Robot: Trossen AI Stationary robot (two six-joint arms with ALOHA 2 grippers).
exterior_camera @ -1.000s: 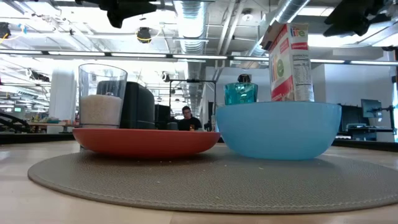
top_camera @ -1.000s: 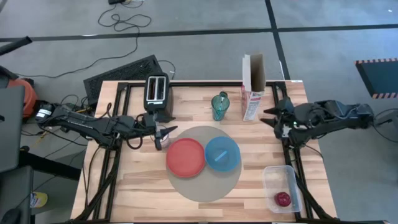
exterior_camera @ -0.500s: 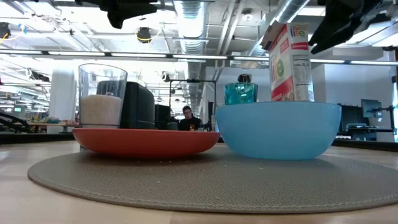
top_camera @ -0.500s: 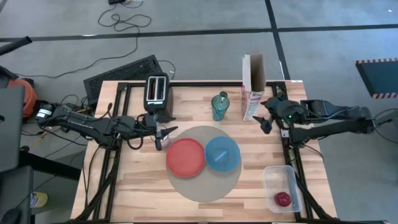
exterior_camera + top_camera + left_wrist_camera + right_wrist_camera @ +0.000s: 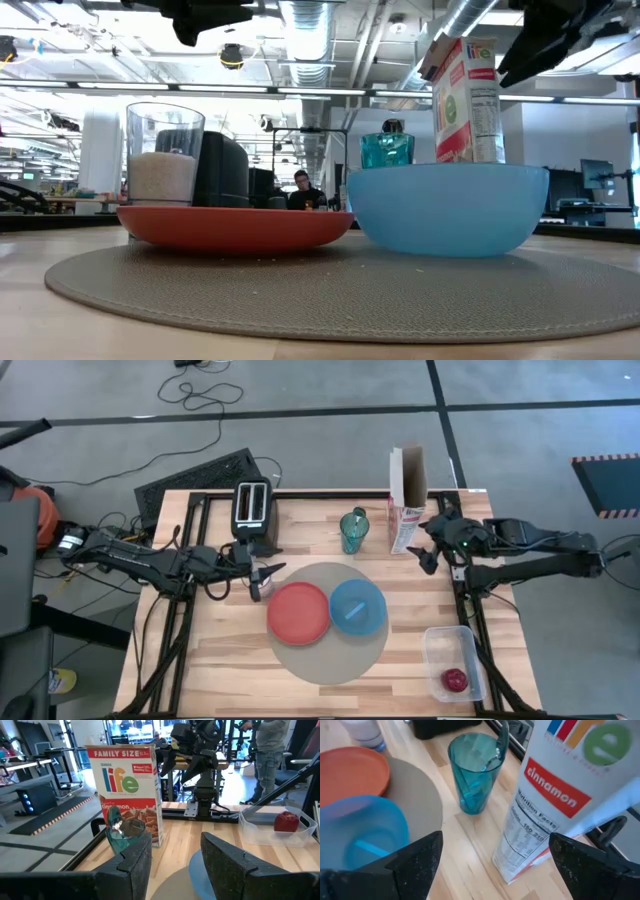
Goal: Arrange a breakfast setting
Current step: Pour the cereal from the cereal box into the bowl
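High view: mat (image 5: 300,655) carried red-orange plate (image 5: 298,612) and blue bowl (image 5: 357,606). Right gripper (image 5: 428,548) stood just beside the cereal box (image 5: 406,500), fingers spread wide, holding nothing. Left gripper (image 5: 258,580) sat at the small clear glass (image 5: 256,582), near the toaster (image 5: 250,510); grip on the glass could not be told. Red fruit (image 5: 455,680) lay in a clear tub (image 5: 443,647), well apart.

Low view: glass (image 5: 163,155) appeared behind the plate (image 5: 235,228); bowl's inside hidden.

Left wrist view: fingers (image 5: 132,865) partly open, nothing visible between them.

Right wrist view: teal tumbler (image 5: 474,772) stood between box (image 5: 565,790) and mat (image 5: 422,802), with something slender inside.

Judged step: right arm approaching box or tumbler. Next move needs jaws centred before closing.
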